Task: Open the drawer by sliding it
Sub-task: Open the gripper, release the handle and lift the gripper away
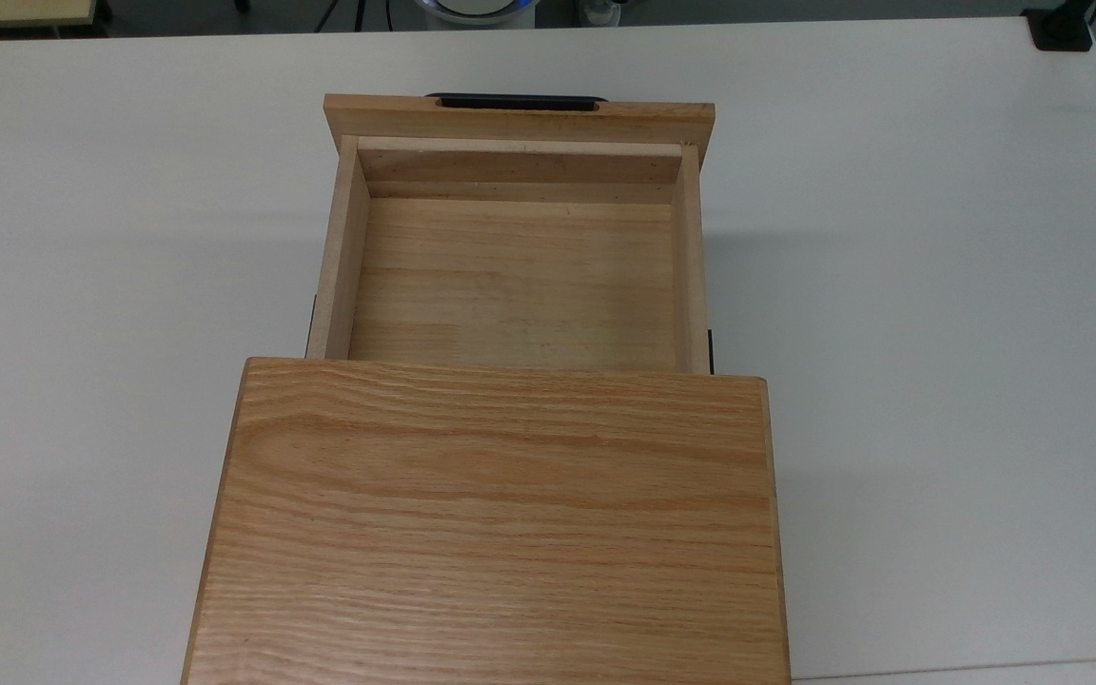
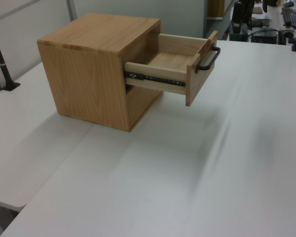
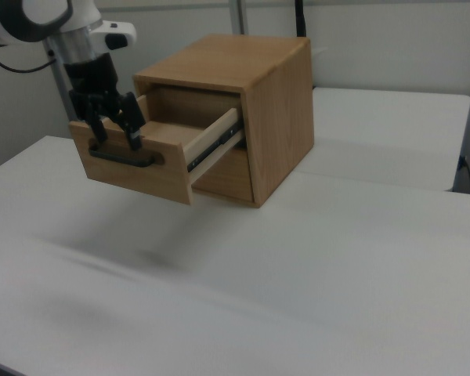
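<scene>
The top view looked straight down, close over the cabinet (image 1: pixel 500 523) and open drawer (image 1: pixel 515 276). The left view and right view stood farther back at opposite sides, angled down, sharing the drawer and worktop (image 2: pixel 187 173).

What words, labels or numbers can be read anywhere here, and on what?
None can be read. The drawer, its black handle, the cabinet top and the white table carry no lettering, and no marking shows on the robot arm.
</scene>
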